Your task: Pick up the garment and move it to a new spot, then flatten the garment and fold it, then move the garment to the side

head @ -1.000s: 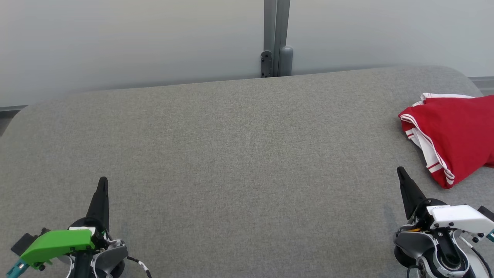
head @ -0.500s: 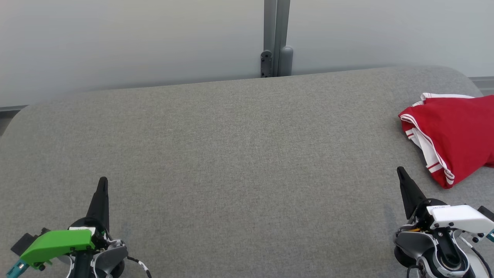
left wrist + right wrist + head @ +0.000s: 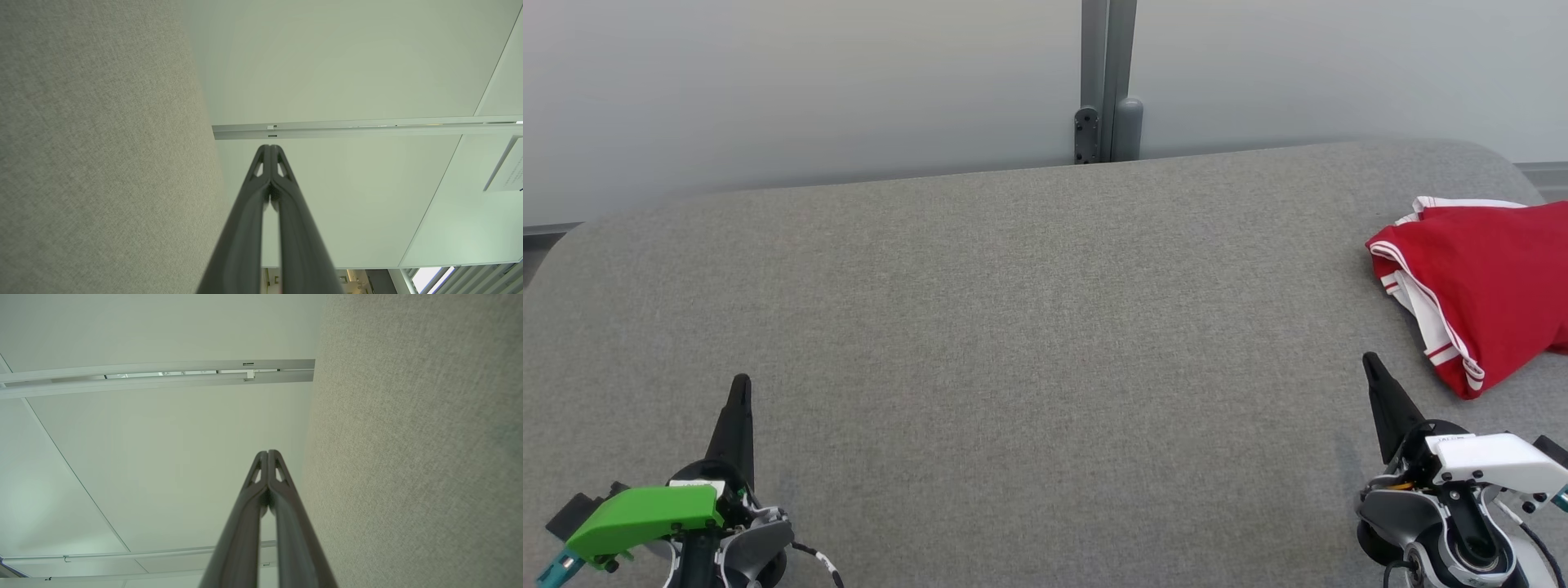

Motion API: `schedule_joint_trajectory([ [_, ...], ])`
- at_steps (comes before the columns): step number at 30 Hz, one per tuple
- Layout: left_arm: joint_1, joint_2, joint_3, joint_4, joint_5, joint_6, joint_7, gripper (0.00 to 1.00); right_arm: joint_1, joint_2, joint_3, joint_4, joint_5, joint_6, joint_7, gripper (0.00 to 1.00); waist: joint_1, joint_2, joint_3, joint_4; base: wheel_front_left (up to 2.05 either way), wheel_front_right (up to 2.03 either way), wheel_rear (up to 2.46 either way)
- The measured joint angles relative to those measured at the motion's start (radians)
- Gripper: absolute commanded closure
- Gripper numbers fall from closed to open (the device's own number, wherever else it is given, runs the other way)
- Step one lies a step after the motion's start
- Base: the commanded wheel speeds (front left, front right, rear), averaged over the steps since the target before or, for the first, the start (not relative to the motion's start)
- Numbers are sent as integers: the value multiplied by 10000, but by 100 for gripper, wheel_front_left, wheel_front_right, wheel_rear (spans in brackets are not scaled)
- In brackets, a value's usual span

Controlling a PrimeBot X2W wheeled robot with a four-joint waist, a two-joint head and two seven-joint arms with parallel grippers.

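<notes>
Grey fabric surface (image 3: 1013, 327) is taking up most of the head view, running left to right with rounded far corners. Pale wall panels (image 3: 809, 82) are standing behind its far edge. 1 grey metal post (image 3: 1107, 82) is rising at the seam between them, just right of the middle.

Red garment (image 3: 1486, 278) with white striped trim is lying on the right end of the surface, looking folded into a compact bundle. Its right side is running out of the head view. Nothing is touching it.

Right gripper (image 3: 1370, 361) is sitting at the near right, with a white cover (image 3: 1494, 457) on its wrist and its tip pointing far. It is resting near the garment's near-left corner but apart from it. In the right wrist view its 2 fingers are pressing together at the tips, holding nothing.

Left gripper (image 3: 740, 384) is sitting at the near left, with a green cover (image 3: 645, 514) on its wrist, well apart from the garment. In the left wrist view its 2 fingers are also meeting at the tips, holding nothing.
</notes>
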State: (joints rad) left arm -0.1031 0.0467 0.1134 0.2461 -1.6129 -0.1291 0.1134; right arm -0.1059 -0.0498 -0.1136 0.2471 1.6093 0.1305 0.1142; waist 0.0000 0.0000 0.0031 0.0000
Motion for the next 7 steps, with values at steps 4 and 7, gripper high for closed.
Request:
schedule_joint_trajectory([
  [4, 0, 0, 0, 0, 0, 0, 0, 100, 0, 0, 0, 0, 0, 0, 0, 100, 0, 0, 0, 0, 0, 0, 0],
  [7, 0, 0, 0, 0, 0, 0, 0, 100, 0, 0, 0, 0, 0, 0, 0, 100, 0, 0, 0, 0, 0, 0, 0],
])
